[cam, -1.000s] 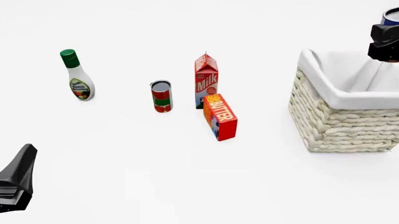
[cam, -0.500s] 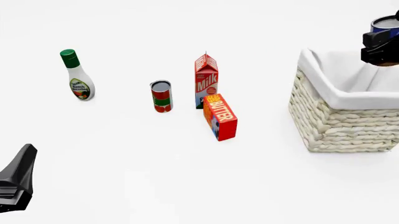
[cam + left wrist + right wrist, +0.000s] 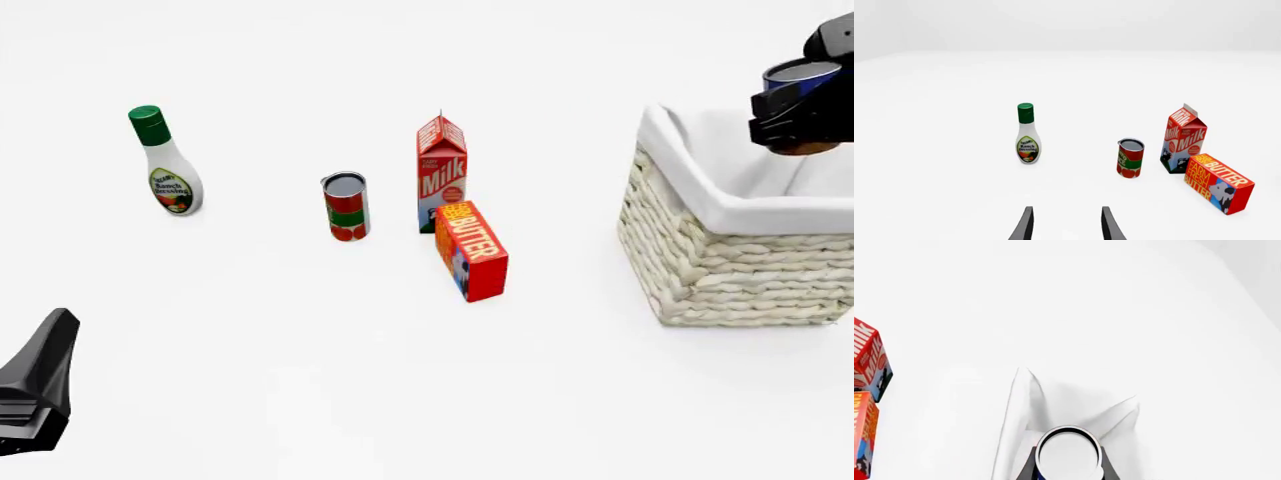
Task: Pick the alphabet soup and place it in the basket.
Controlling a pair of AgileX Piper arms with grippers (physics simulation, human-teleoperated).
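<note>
The alphabet soup (image 3: 798, 76) is a small can with a blue label and pale top, held in the air over the basket (image 3: 741, 262), a large cream wicker square with a white cloth lining. My right gripper (image 3: 797, 112) is shut on the can, above the basket's far right part. In the right wrist view the alphabet soup (image 3: 1068, 452) shows its round silver-white top between the fingers, with the basket's lining (image 3: 1021, 410) below it. My left gripper (image 3: 38, 385) rests low at the near left, and in the left wrist view the left gripper (image 3: 1066, 227) stands open, holding nothing.
On the table stand a ranch dressing bottle (image 3: 167, 167), a red-and-green can (image 3: 346, 205), a milk carton (image 3: 442, 171) and a butter box (image 3: 471, 250) lying flat in front of the carton. All sit left of the basket.
My right gripper has carried the alphabet soup leftward and a little down, from the frame's right edge to over the basket. The left arm has not moved.
</note>
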